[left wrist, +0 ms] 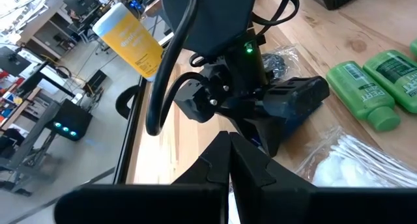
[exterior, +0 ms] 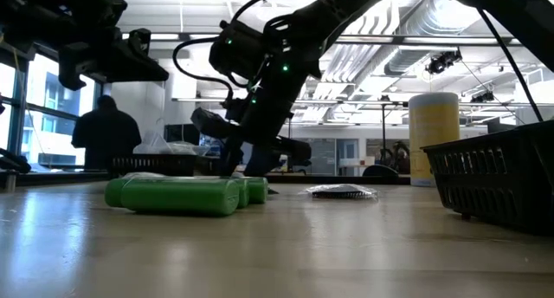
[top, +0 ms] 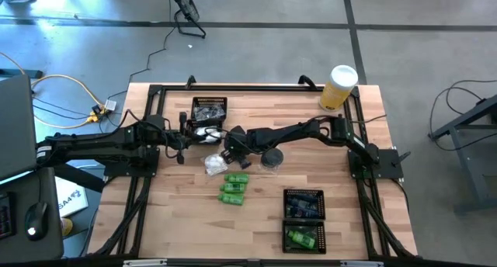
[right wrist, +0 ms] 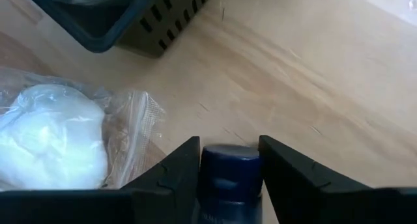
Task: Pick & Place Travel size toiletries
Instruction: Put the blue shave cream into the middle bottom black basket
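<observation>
My right gripper [right wrist: 228, 149] reaches to the table's middle [top: 231, 152] and is shut on a dark blue tube [right wrist: 228, 175]. Beside it lies a clear packet with white pads [right wrist: 52, 139] [top: 216, 164]. Three bright green bottles [top: 233, 188] [exterior: 182, 196] lie on their sides nearer the front edge. A round dark flat case [top: 272, 158] [exterior: 342, 191] rests flat to the right of the gripper. My left gripper [left wrist: 228, 142] hangs shut and empty above the table's left part [top: 182, 135]. My right gripper has the tube's capped end [right wrist: 228, 162] between its two fingers [right wrist: 176, 175], one on each side of the cap. The fingers slant down from the table's right side and run along the tube. The tube's underside and rear are hidden by the gripper.
A black mesh tray [top: 208, 110] [right wrist: 130, 22] with items stands at the far side, just beyond the packet. Two more black trays [top: 303, 205] [top: 303, 237] sit front right. A tall yellow cylinder with a white lid [top: 339, 87] stands at the far right corner.
</observation>
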`<move>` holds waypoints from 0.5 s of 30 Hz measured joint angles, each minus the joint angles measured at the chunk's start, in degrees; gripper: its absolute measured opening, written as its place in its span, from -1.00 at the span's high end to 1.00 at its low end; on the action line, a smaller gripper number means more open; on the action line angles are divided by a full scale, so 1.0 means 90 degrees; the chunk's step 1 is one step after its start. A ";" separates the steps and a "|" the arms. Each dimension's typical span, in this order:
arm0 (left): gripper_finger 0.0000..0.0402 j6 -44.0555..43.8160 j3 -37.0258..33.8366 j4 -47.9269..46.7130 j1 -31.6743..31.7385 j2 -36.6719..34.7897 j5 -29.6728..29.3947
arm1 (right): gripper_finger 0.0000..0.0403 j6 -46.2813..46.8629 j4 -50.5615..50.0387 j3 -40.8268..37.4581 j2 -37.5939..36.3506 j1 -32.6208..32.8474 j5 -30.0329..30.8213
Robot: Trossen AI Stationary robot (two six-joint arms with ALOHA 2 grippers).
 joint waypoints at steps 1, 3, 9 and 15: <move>1.00 -0.0001 0.0000 0.0000 0.0000 0.0000 0.0000 | 0.28 -0.0009 0.0013 -0.0002 -0.0007 -0.0002 -0.0007; 1.00 -0.0001 0.0000 -0.0001 0.0001 0.0000 0.0000 | 0.30 -0.0019 0.0053 -0.0007 -0.0007 -0.0002 -0.0013; 1.00 -0.0002 0.0000 -0.0001 0.0001 0.0000 0.0000 | 0.33 -0.0024 0.0075 -0.0007 -0.0007 -0.0002 -0.0027; 1.00 -0.0002 0.0000 -0.0001 0.0001 0.0000 0.0000 | 0.34 -0.0218 0.0029 -0.0019 -0.0087 0.0003 -0.0063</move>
